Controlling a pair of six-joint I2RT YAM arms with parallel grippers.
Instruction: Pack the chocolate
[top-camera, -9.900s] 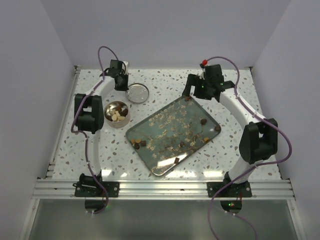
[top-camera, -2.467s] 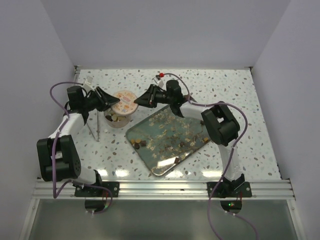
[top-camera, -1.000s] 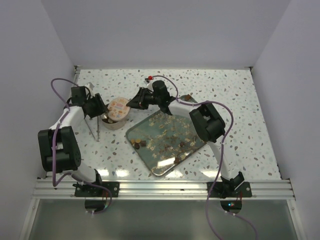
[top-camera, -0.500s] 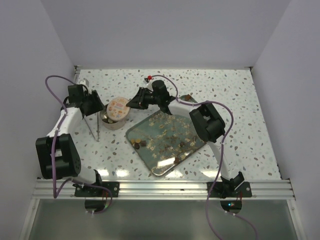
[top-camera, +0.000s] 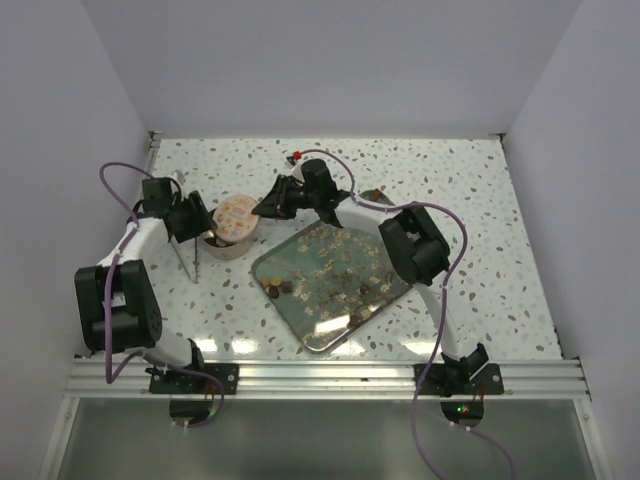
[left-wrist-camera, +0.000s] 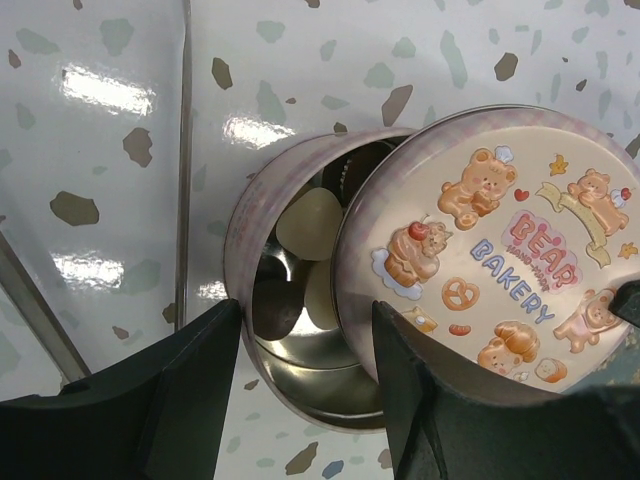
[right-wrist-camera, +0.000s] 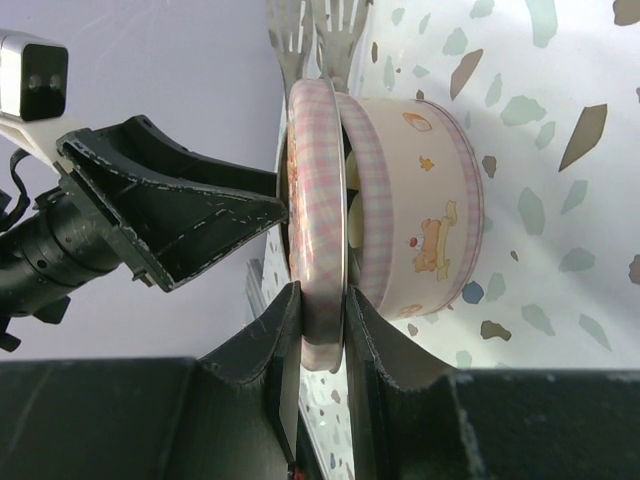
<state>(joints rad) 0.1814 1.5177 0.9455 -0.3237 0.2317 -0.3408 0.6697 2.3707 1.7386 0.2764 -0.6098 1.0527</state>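
The chocolate lies in two places. Several cream and dark pieces (left-wrist-camera: 308, 224) sit inside the open round tin (top-camera: 222, 246), and a few dark pieces (top-camera: 276, 288) lie on the grey tray (top-camera: 262, 263). My right gripper (right-wrist-camera: 322, 312) is shut on the rim of the pink bear-print lid (left-wrist-camera: 500, 250), which it holds tilted over the tin's right half. In the top view the lid (top-camera: 237, 215) hangs at the right gripper's (top-camera: 263, 207) tip. My left gripper (left-wrist-camera: 305, 375) stands open at the tin's near edge, one finger outside the wall (left-wrist-camera: 195, 395), the other in front of the lid.
Thin metal tweezers (top-camera: 187, 258) lie on the speckled table just left of the tin. The tray sits to the tin's right, slanted. White walls close in the table at the back and on both sides.
The lid, which lay on the table ten seconds ago, now hangs over the tin in my right gripper. In the last second my left jaws widened a little beside the tin.
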